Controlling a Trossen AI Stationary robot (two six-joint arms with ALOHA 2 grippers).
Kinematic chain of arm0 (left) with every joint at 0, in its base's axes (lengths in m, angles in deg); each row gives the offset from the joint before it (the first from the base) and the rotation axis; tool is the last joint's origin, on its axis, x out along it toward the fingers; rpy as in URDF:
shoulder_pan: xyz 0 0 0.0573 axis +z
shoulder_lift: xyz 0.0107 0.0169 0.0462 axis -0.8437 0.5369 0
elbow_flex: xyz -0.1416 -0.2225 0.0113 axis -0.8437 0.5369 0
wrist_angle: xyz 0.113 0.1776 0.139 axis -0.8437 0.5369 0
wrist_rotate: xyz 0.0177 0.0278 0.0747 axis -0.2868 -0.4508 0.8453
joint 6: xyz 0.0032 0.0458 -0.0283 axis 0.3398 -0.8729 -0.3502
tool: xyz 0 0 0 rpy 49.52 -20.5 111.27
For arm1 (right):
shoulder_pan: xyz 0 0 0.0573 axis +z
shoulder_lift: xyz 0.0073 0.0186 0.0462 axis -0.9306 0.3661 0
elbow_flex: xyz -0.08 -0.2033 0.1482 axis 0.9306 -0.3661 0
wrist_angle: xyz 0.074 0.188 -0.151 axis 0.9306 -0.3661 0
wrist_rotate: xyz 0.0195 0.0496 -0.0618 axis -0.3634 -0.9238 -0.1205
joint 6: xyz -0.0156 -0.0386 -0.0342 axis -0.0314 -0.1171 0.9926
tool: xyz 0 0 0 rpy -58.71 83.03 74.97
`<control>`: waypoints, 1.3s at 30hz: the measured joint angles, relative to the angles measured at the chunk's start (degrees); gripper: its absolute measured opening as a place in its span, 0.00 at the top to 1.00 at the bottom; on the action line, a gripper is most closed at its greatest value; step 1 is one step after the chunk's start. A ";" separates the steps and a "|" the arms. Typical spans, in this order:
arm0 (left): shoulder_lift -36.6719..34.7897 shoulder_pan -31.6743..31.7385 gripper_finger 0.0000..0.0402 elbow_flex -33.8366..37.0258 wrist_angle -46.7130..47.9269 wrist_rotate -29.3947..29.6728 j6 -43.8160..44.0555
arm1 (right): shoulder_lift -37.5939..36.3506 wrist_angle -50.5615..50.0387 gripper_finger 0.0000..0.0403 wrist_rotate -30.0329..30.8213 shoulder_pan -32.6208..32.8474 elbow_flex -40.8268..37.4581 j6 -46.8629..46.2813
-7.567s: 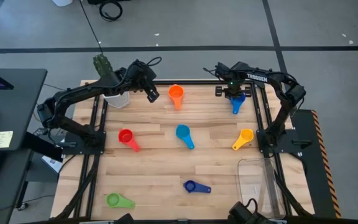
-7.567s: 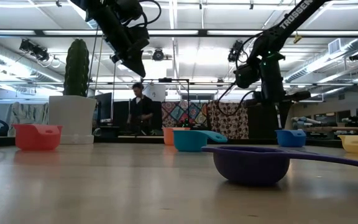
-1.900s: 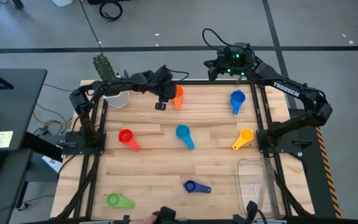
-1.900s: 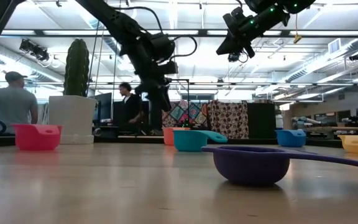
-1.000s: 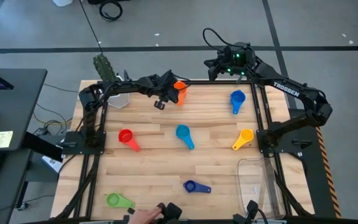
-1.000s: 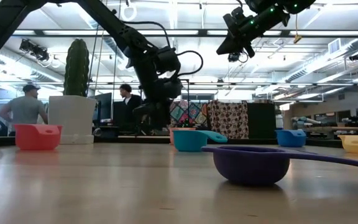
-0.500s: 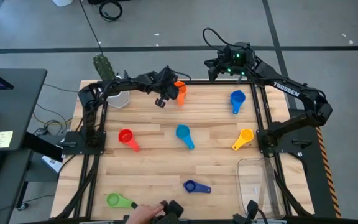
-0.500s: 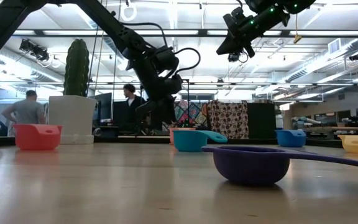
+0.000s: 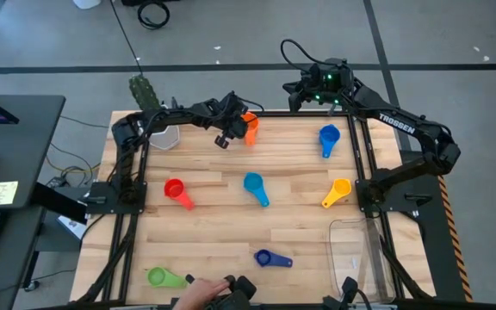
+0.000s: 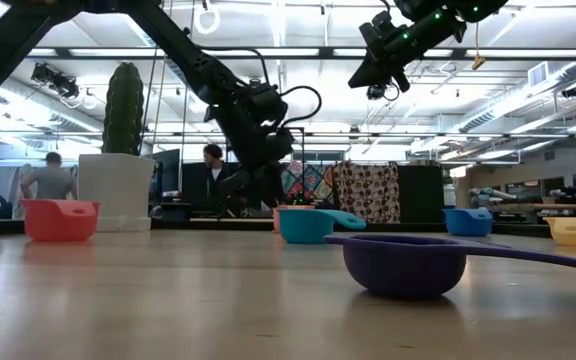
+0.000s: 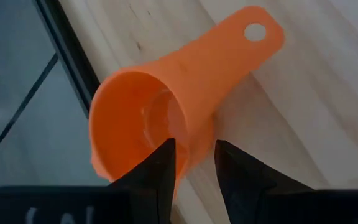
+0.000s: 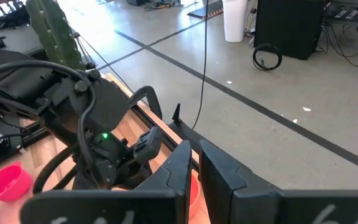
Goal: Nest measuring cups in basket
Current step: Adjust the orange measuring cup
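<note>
The orange cup (image 11: 166,112) sits right at the black left end effector (image 11: 194,163), on the pale wood-grain desk (image 9: 222,224). Farther from that end effector lie red (image 9: 176,190), light blue (image 9: 254,185), blue (image 9: 327,137), yellow (image 9: 337,190), dark blue (image 9: 268,257) and green (image 9: 162,276) cups.

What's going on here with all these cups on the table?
The left gripper is down at the orange cup near the table's far edge, one finger inside its bowl and one outside, the cup not yet lifted. The right gripper waits, raised and shut, beyond that far edge. The other cups lie scattered, and the clear basket holds none.
</note>
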 joint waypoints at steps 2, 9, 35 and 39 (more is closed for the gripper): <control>0.60 0.00 0.71 0.00 -0.90 0.00 -0.22 | 0.00 0.02 0.91 -0.02 0.00 0.00 0.08; 2.18 0.02 0.71 0.03 -2.25 -0.01 -2.14 | 0.02 0.02 0.91 -0.02 -0.09 0.00 0.11; 2.85 -7.80 0.96 0.00 -1.13 -2.17 11.01 | 0.02 0.02 0.91 0.00 -0.37 0.00 -0.09; 0.88 -9.33 0.96 0.00 3.37 -6.09 14.78 | 0.02 0.02 0.91 0.00 -0.37 0.00 -0.09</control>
